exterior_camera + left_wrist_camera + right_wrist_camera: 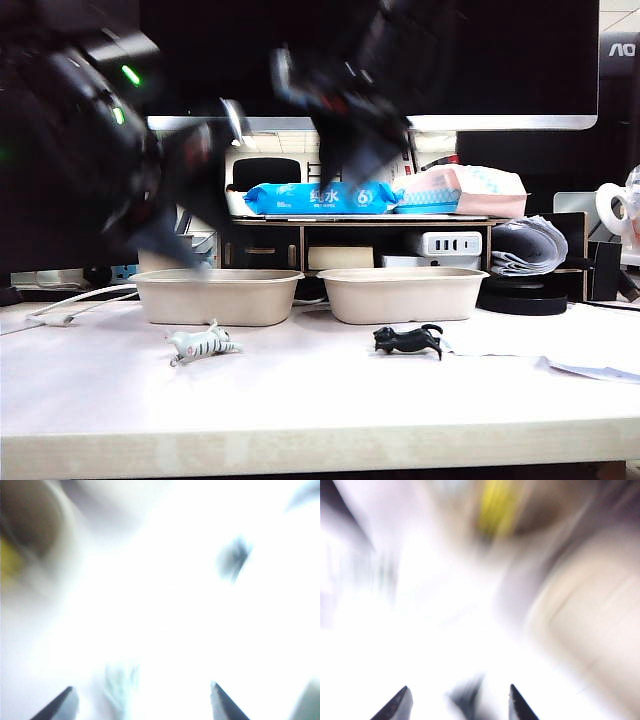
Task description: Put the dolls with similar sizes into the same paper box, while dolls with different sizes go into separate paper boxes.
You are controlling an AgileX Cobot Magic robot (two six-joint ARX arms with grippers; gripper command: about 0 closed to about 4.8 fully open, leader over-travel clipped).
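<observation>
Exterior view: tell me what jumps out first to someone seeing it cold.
Two blurred dark arms swing above the table, the left end effector over the left box, the right end effector open in its wrist view. Below, a striped doll lies before the left box and a black doll before the right box.

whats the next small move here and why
Probably lower the left claw onto the striped doll: its jaws stand apart with nothing between them, and that doll lies on the table in front of the left box. The right claw, also open, suits the black doll.
</observation>
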